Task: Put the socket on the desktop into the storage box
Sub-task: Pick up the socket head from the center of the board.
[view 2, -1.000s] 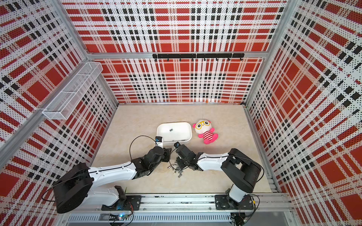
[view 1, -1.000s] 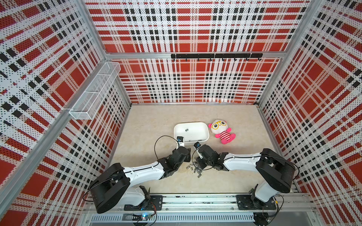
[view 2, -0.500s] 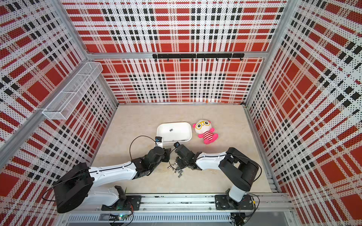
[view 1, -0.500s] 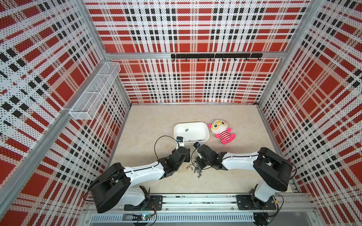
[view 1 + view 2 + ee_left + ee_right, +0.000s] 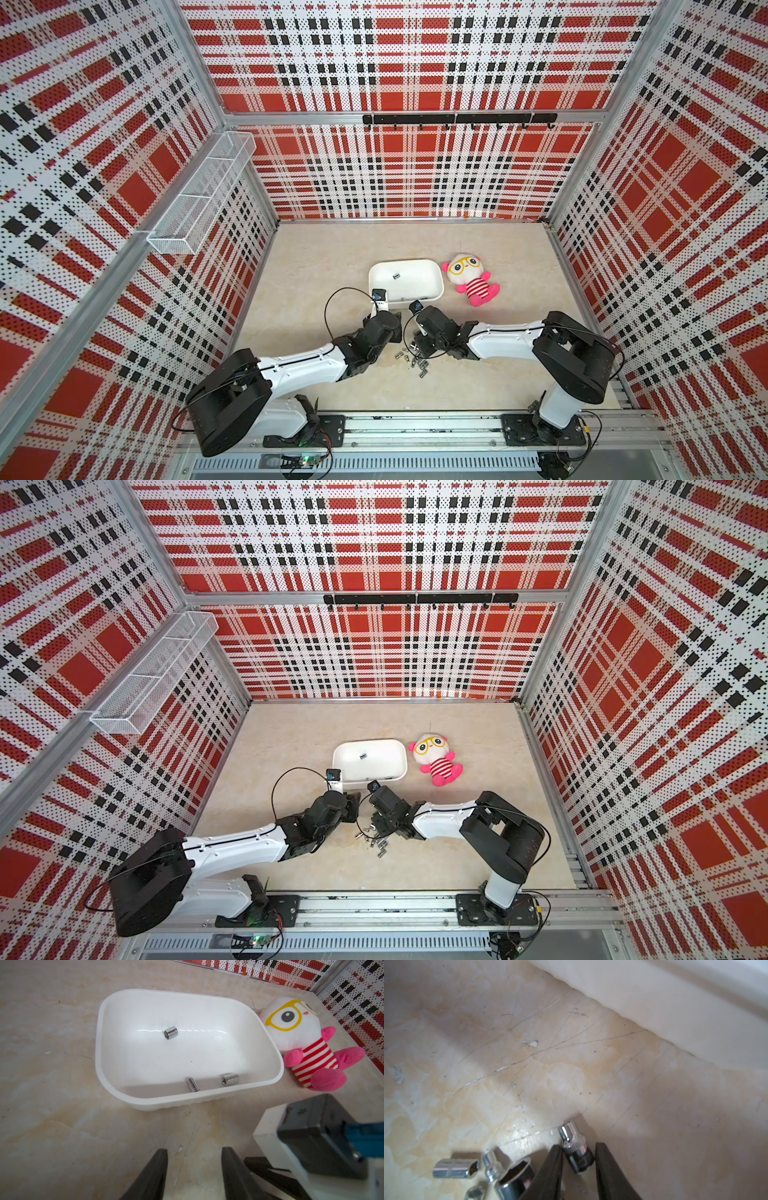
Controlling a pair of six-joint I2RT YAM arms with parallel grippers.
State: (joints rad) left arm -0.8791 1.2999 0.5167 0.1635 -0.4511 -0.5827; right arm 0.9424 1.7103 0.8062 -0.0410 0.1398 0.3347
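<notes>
In the lower middle of both top views, the two arms meet over a scatter of small chrome sockets [image 5: 415, 359] on the beige marbled surface [image 5: 324, 266]. The right wrist view shows the right gripper [image 5: 577, 1145] low over one short chrome socket [image 5: 571, 1132]. This socket lies on its side at the edge of the pile. Its long axis runs roughly along the fingers [image 5: 550, 1167], narrow shiny end pointing away from the wrist. The fingers are still open around its darker knurled end, one on each side, and it looks to be resting on the surface, not yet lifted.

The shallow white rounded plastic storage box [image 5: 419, 284] sits just above the grippers in the frame, and its near wall is close ahead of the socket between the right fingers. Three chrome sockets [image 5: 170, 1032] already lie inside. A pink-and-white plush doll [image 5: 471, 280] lies just right of the box.

The left gripper [image 5: 194, 1159] is released and empty, aimed at the box. The right arm is clearly the one placed for the lift and short carry.
</notes>
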